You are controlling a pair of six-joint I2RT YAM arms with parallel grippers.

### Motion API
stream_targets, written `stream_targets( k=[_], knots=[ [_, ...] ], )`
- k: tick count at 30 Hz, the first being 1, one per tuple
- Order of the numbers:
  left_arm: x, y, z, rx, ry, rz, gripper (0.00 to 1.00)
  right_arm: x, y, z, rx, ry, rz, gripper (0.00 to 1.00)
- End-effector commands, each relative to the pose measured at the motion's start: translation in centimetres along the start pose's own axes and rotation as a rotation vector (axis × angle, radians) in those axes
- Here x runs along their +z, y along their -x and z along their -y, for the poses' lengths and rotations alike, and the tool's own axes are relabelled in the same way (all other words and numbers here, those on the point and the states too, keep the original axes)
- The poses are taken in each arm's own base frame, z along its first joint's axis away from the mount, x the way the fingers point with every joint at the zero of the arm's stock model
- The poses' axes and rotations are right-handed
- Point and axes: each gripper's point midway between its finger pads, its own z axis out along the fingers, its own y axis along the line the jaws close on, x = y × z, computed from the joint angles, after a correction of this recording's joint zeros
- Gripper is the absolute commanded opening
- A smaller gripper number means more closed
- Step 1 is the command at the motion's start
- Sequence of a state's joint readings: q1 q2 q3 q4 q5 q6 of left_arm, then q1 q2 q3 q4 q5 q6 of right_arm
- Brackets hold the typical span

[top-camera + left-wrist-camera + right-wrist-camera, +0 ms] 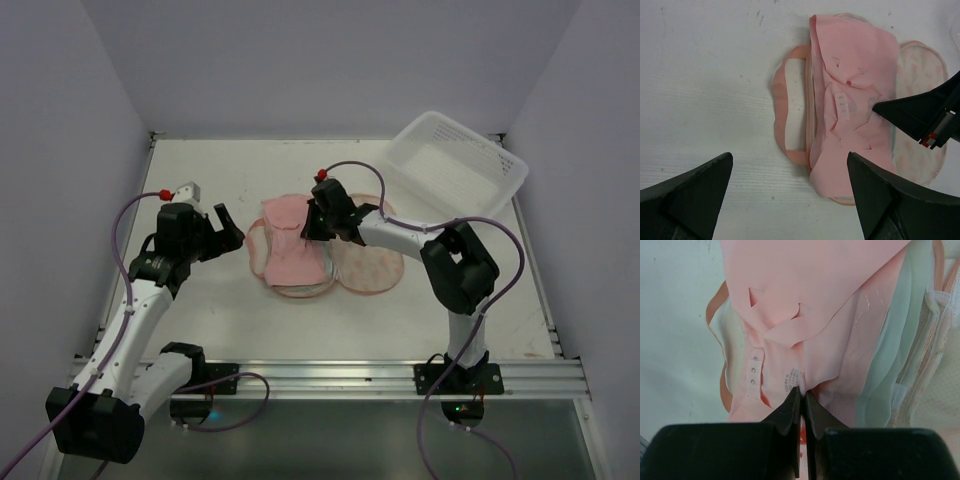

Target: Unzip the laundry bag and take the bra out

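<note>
The laundry bag lies open at the table's middle, its patterned half showing on the right in the left wrist view. The bra lies across it, pink fabric uppermost, with a hook strip and printed label. A mint-green cup shows under the pink fabric. My right gripper is shut on the bra's pink fabric beside the label. My left gripper is open and empty, to the left of the bra, its jaws spread wide over bare table. A salmon strap loop sticks out on the left.
A white slotted plastic basket stands tilted at the back right. Grey walls close in on the left, right and back. The table's metal rail runs along the near edge.
</note>
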State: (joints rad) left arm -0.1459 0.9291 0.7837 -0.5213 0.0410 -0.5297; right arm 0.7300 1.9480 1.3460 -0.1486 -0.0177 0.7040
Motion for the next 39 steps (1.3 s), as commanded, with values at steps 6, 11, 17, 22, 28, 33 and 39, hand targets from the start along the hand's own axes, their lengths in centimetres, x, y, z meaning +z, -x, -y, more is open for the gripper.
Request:
stream_targets(
  k=[6,11,17,22,28,33,39],
  knots=[
    [-0.5,0.9,0.5,0.031,-0.029,0.026,1.00,-5.8,4.0,-4.6,-0.063,0.146,0.112,0.00],
    [-0.7,1.5,0.5,0.034,-0.020,0.047,1.00,-11.9,7.7,-8.0,-0.098,0.242,0.216,0.00],
    [-0.7,1.6,0.5,0.031,-0.017,0.051,1.00,-19.9,13.6,-10.3,-0.135,0.276,0.414,0.00],
    [-0.5,1.5,0.3,0.028,-0.013,0.049,1.00,-25.6,20.1,-7.9,-0.055,0.219,0.571,0.00],
    [-0.4,1.4,0.3,0.029,-0.013,0.046,1.00,-31.2,27.4,-0.2,0.104,-0.009,0.829,0.00],
    [-0.1,1.3,0.2,0.031,-0.006,0.038,1.00,-32.7,30.5,6.8,0.294,-0.165,0.939,0.00],
    [-0.1,1.3,0.1,0.026,0.002,0.035,1.00,-33.0,32.1,16.4,0.565,-0.381,1.043,0.00]
  ],
)
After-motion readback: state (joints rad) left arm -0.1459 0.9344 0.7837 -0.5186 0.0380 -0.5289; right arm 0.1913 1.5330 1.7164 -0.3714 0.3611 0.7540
